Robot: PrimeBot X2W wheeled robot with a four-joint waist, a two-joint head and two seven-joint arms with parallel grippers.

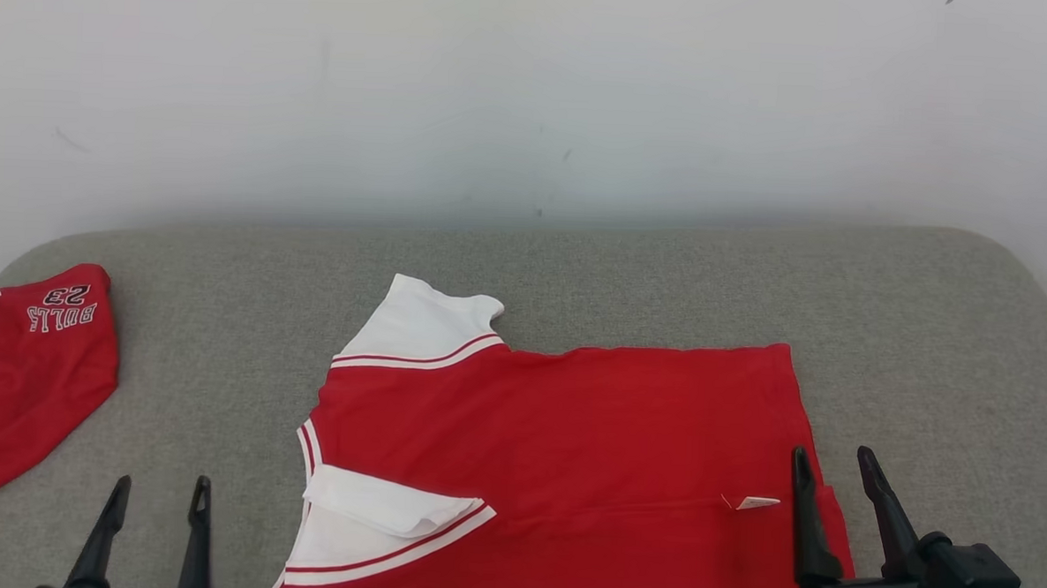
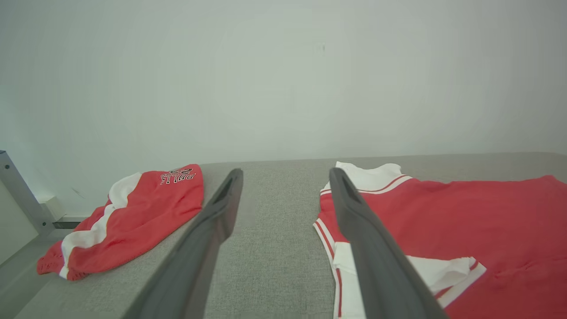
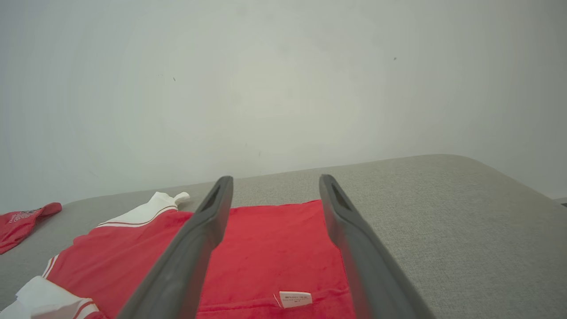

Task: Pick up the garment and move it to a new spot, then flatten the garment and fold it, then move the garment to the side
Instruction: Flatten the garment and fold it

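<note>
Jersey (image 1: 569,455) lies spread flat on the grey desk (image 1: 666,274), low in the middle of the head view, its tag (image 1: 757,503) near the right hem. The right gripper (image 1: 833,452) is at that hem, fingers pointing up-frame, jaws wide and empty. The left gripper (image 1: 164,482), at lower left, is equally spread, between the jersey and another red garment (image 1: 34,379).

Your head camera looks forward and down from the near side of the grey surface (image 1: 630,272), taking in its whole far edge and the pale wall (image 1: 532,91). Your left wrist camera sits low and close over that surface, facing the wall along the left gripper (image 2: 285,173). Your right wrist camera does likewise along the right gripper (image 3: 275,179), further right. All three share the garment (image 1: 588,438). The other red piece (image 1: 34,379) at far left shows in each, though small and probably cropped in the right wrist view.
</note>
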